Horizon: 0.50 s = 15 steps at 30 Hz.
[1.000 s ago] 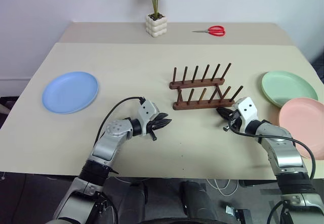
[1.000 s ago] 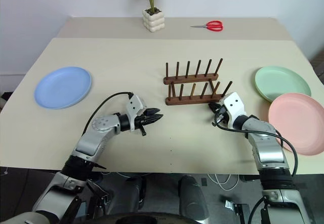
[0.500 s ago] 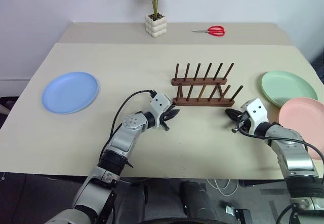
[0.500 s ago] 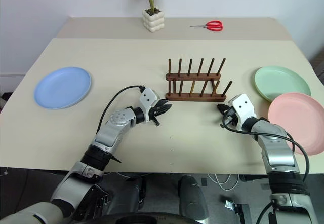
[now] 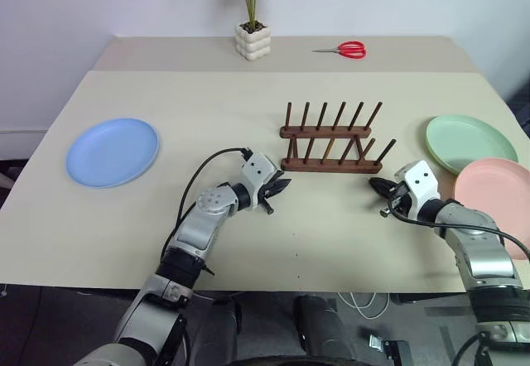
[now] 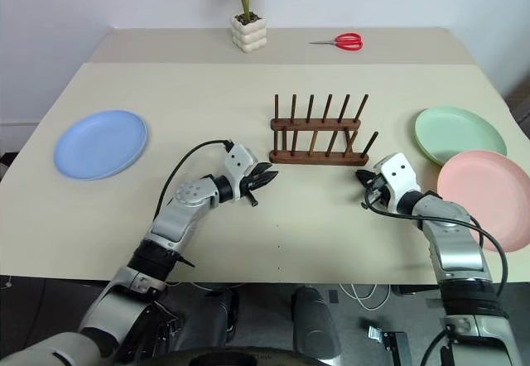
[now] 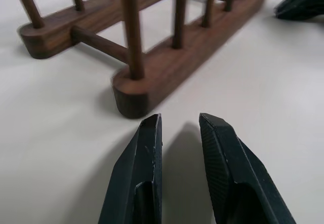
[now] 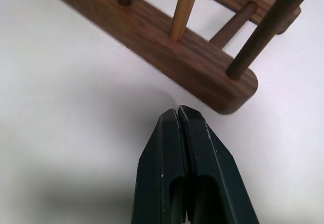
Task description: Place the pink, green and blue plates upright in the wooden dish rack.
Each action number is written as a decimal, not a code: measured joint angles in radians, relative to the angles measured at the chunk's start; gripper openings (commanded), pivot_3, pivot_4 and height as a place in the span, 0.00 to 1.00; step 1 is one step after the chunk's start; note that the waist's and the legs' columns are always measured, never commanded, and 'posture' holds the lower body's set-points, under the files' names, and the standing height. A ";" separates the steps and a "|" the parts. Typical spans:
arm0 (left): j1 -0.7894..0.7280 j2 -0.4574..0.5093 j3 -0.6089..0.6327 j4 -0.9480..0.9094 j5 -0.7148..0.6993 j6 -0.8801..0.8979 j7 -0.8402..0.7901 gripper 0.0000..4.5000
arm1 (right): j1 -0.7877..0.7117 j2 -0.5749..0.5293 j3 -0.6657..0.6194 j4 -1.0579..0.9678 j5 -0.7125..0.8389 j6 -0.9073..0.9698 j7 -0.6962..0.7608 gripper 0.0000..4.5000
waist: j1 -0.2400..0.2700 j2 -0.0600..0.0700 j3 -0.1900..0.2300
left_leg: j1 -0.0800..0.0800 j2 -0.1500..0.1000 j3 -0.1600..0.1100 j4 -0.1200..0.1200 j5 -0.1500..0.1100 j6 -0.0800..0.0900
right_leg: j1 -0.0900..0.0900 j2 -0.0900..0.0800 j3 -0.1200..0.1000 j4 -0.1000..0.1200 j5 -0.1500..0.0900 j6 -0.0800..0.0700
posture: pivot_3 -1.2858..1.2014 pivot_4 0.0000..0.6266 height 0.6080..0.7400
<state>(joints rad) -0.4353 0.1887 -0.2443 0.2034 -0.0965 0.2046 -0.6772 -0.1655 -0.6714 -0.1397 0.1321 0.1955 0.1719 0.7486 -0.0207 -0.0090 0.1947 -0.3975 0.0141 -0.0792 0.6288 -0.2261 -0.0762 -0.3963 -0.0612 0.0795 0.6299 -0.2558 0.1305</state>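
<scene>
Beige and wide, the tabletop runs back to a pale wall, where a potted plant and red scissors sit on its far strip.

At the middle stands the wooden dish rack, all its pegs bare. The left end effector hovers just beside the rack's near-left corner, its two black fingers parted by a narrow gap with nothing between them; in its wrist view the rounded end of the near rail lies directly ahead of the tips, close but not touching. The right end effector sits just off the rack's near-right corner, its fingers pressed together and empty, the rail's end slightly ahead and to one side.

Far out to the left of the left end effector, the blue plate lies flat on the tabletop. To the right of the right end effector, the green plate lies flat, and the pink plate lies just nearer the front edge, its rim overlapping the green one's in the head views; whether they touch cannot be told.
</scene>
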 measured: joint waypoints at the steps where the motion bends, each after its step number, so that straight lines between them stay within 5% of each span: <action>1: 0.025 0.015 0.007 -0.032 -0.022 0.009 -0.023 0.25 | 0.002 -0.005 -0.023 -0.017 0.028 0.021 0.012 0.12 | -0.001 0.001 0.000 | -0.001 0.000 0.000 0.000 0.000 0.000 | -0.001 0.000 0.000 0.000 0.000 0.000 | 0.52 0.24 0.92; 9: 0.121 0.145 0.042 -0.263 -0.182 0.105 -0.214 0.25 | 0.089 -0.233 -0.280 -0.248 0.149 0.217 0.080 0.96 | 0.009 0.000 0.001 | -0.004 0.000 0.000 0.003 0.000 0.000 | -0.002 0.000 0.000 -0.001 -0.001 -0.001 | 0.52 0.24 0.92; 15: 0.082 0.093 -0.066 -0.250 -0.180 0.110 -0.282 0.25 | 0.370 -0.227 -0.474 -0.400 0.179 0.414 0.054 0.98 | 0.012 -0.001 0.001 | -0.009 -0.001 -0.001 0.003 0.000 0.001 | -0.006 -0.001 0.000 -0.002 -0.001 -0.001 | 0.52 0.24 0.92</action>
<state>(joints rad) -0.3533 0.2817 -0.3099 -0.0461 -0.2764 0.3143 -0.9592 0.2047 -0.8981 -0.6139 -0.2679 0.3748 0.5860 0.8026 -0.0089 -0.0095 0.1953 -0.4065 0.0134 -0.0798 0.6314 -0.2266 -0.0754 -0.4021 -0.0619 0.0790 0.6282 -0.2565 0.1297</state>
